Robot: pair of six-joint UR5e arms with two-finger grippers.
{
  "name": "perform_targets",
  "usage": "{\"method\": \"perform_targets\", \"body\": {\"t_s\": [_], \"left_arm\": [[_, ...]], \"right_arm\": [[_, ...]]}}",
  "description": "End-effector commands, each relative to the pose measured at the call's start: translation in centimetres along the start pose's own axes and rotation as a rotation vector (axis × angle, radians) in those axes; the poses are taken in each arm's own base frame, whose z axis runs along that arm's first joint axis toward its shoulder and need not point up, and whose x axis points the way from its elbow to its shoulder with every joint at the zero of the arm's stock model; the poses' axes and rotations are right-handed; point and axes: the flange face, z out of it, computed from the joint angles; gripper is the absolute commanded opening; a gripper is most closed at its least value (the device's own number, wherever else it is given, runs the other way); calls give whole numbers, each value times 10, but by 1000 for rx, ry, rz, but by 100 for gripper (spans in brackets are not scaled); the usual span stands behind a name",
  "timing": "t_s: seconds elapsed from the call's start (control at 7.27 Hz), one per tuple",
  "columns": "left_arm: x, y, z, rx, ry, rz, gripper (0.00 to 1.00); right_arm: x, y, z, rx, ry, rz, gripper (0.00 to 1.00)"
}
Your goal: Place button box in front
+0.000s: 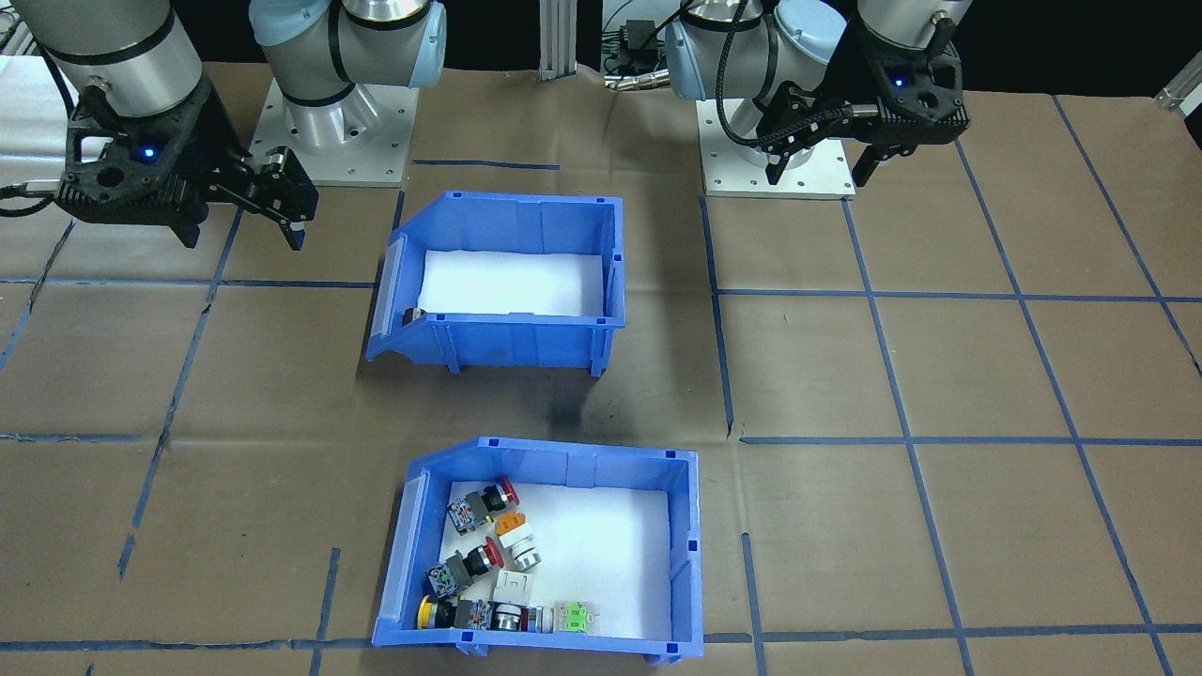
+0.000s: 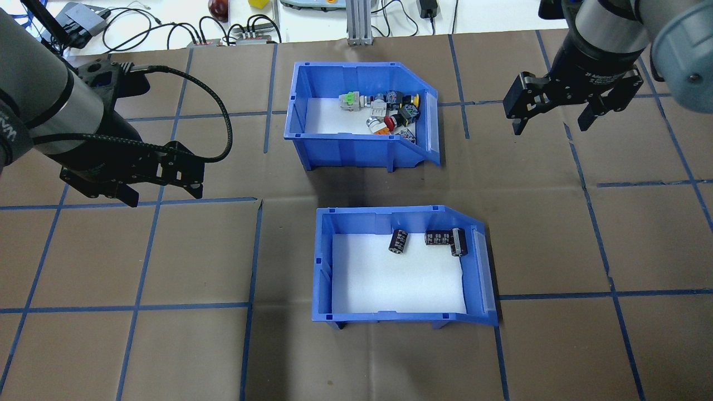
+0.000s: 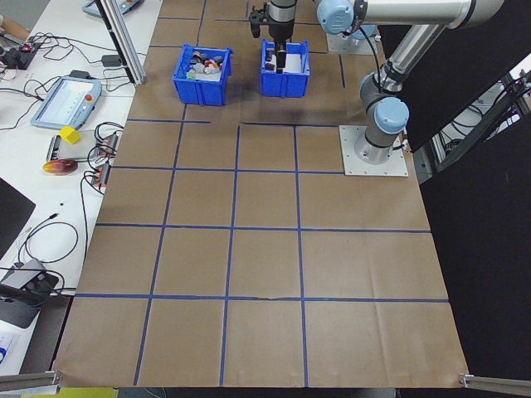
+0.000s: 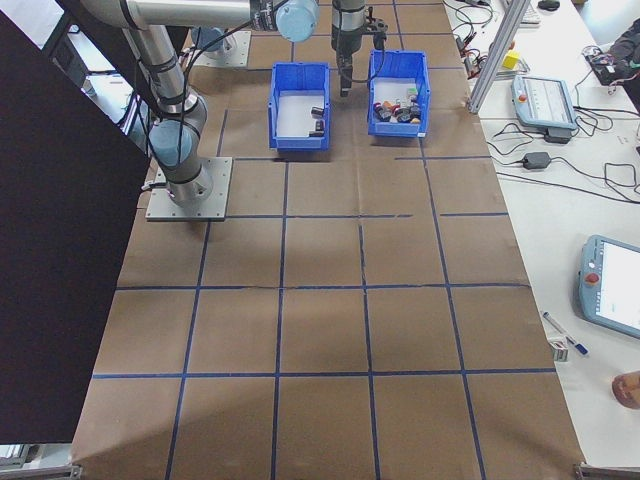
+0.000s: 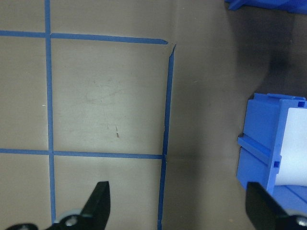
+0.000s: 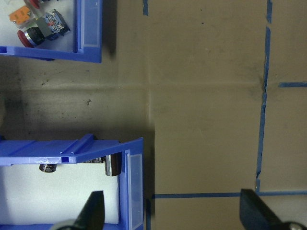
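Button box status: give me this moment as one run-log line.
button box: far row, untouched | capacitor bin: near robot | left claw: open, empty | right claw: open, empty

Two blue bins stand on the tabletop: one button box and one capacitor bin. The capacitor bin holds three dark capacitors. The button box holds a cluster of push-button switches, too overlapped to count exactly. Two robot arms are in view.

Even, bright overhead light; the white foam floor of the button box glares. Soft dark shadows fall beside both bins on the worktop. Frames are sharp.
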Motion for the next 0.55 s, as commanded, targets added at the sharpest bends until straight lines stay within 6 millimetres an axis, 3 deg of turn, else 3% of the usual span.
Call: {"method": "perform_targets", "body": {"t_s": [0.0, 0.41], "left_arm": [[17, 7, 0, -5, -8, 45, 99], [13, 7, -1, -2, -57, 49, 99]], "right_arm": [[-1, 1, 2, -24, -1, 47, 100], [-2, 1, 0, -21, -7, 45, 100]]}}
